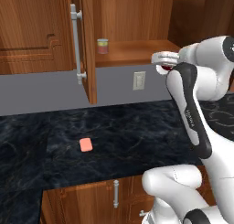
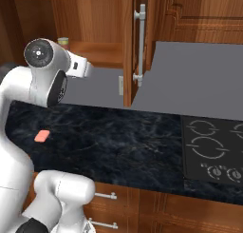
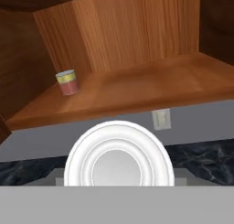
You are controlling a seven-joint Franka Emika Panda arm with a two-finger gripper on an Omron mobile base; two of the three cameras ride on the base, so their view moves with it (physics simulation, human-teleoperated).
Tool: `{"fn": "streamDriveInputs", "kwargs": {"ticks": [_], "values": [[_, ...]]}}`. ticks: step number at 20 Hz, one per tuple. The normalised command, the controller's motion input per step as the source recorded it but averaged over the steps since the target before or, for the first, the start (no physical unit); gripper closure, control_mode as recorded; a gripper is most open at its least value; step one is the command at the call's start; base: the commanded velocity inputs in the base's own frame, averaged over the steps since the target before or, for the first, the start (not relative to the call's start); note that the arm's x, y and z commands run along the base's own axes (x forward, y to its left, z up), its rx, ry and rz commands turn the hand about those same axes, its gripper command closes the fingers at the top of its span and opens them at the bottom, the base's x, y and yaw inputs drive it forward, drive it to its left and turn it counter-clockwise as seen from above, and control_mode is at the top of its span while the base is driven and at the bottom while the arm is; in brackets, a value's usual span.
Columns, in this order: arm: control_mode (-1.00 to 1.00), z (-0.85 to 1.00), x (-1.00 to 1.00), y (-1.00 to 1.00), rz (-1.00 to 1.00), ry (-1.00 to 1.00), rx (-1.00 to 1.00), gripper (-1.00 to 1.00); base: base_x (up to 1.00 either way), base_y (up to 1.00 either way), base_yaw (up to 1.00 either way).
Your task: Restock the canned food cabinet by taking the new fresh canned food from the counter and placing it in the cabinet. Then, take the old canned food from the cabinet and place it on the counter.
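The brown wall cabinet (image 1: 137,49) stands open, its door (image 1: 89,45) swung out at the left with a silver bar handle (image 1: 77,45). The old canned food (image 1: 103,46), pale yellowish-green over a reddish band, stands upright at the left of the shelf (image 3: 137,90); it also shows in the hand view (image 3: 67,82). My gripper (image 1: 163,64) hovers just in front of the shelf's right end, shut on the new fresh canned food (image 1: 165,69), of which a dark red sliver shows. Its round silver top (image 3: 119,161) fills the lower hand view and hides the fingertips. The black counter (image 1: 137,127) lies below.
A small pink sponge (image 1: 85,144) lies on the counter at the left. A white wall outlet (image 1: 139,80) sits under the cabinet. A cooktop (image 2: 213,149) is set into the counter at the right. The shelf is bare to the right of the old can.
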Motion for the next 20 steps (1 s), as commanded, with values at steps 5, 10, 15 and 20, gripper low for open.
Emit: {"fn": "streamDriveInputs", "kwargs": {"ticks": [5,10,15,20], "values": [[-1.00,0.24,0.10,0.00,-0.02,0.03,0.01,1.00,0.00,0.00,0.00],[-1.00,-0.03,0.68,0.00,0.00,0.00,0.00,1.00,0.00,0.00,0.00],[-1.00,-0.22,0.87,0.00,0.00,-0.01,0.00,1.00,0.00,0.00,0.00],[-1.00,-0.30,0.92,0.00,0.00,0.00,-0.03,1.00,0.00,0.00,0.00]]}}
